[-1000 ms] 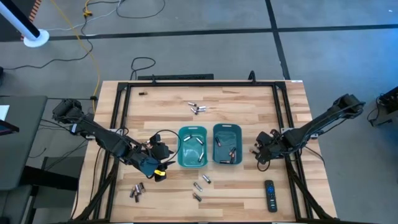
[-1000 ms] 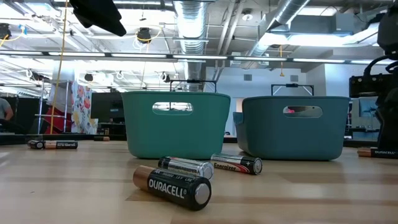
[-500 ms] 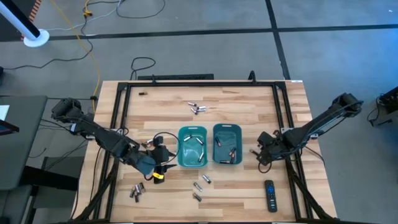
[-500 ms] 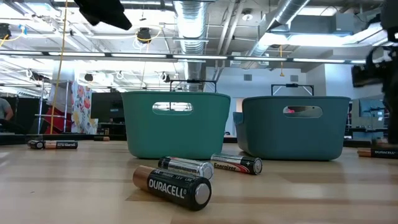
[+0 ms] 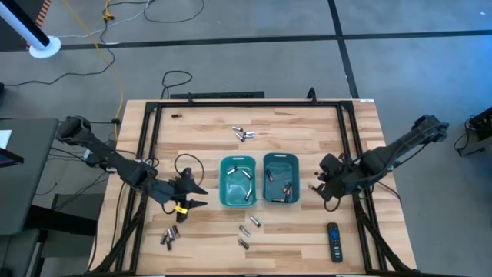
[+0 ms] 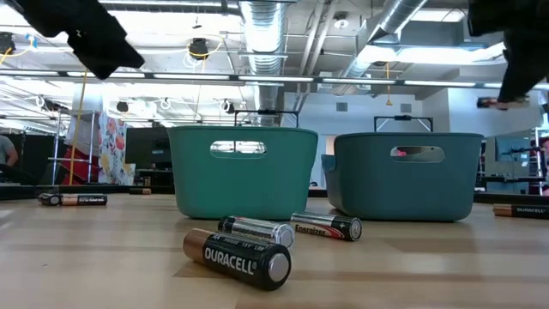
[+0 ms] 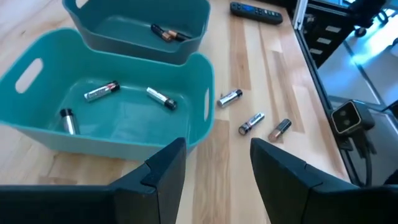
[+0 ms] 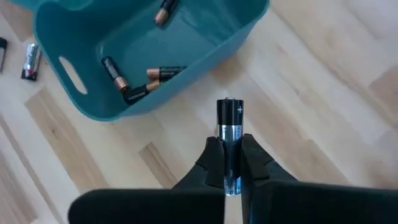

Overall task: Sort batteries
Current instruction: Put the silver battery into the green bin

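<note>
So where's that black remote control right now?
In the high view the remote control lies flat near the table's front edge on the right side, in front of the right gripper and away from the right teal bin.

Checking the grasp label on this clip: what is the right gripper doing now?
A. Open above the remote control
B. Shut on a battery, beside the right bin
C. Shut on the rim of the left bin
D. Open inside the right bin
B: the right wrist view shows the right gripper shut on a dark battery, just outside the right bin that holds copper-ended cells.
</note>
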Robot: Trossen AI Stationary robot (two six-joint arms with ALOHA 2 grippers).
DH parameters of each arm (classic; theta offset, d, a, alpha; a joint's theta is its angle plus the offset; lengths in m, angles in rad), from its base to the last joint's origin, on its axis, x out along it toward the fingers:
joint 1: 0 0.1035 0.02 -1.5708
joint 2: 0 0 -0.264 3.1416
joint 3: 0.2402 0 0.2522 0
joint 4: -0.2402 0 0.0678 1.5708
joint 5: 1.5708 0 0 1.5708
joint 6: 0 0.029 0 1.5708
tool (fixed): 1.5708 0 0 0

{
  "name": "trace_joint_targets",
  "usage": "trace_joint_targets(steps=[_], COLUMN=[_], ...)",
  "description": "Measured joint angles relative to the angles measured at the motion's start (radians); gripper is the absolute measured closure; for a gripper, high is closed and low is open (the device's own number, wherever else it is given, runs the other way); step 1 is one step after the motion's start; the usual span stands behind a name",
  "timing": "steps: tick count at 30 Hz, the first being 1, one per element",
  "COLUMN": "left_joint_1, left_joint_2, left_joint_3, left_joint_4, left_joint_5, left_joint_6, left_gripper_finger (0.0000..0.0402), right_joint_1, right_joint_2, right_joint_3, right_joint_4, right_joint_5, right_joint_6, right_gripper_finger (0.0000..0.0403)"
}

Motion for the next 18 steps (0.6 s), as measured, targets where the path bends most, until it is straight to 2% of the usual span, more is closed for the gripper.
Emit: trace_joint_targets(steps=[4, 8, 14, 18], left_joint_1=[0.0, 0.0, 0.0, -0.001], left_joint_2=[-0.048, -0.085, -0.132, -0.166], left_joint_3=[-0.019, -0.019, -0.019, -0.019], left_joint_4=[-0.028, -0.12, -0.214, -0.257], left_joint_5=[0.022, 0.042, 0.068, 0.096], left_joint_6=[-0.001, -0.01, -0.009, 0.001], left_gripper_finger=[0.0226, 0.0226, 0.0226, 0.0226], right_joint_1=[-0.044, -0.115, -0.207, -0.258], right_joint_2=[0.017, 0.124, 0.417, 0.617], right_joint_3=[0.058, 0.142, 0.352, 0.518], right_joint_4=[0.079, 0.201, 0.294, 0.317], right_joint_5=[0.009, 0.02, 0.012, -0.069], right_joint_6=[-0.061, -0.204, -0.398, -0.485], right_gripper_finger=[0.0392, 0.0392, 0.0392, 0.0392])
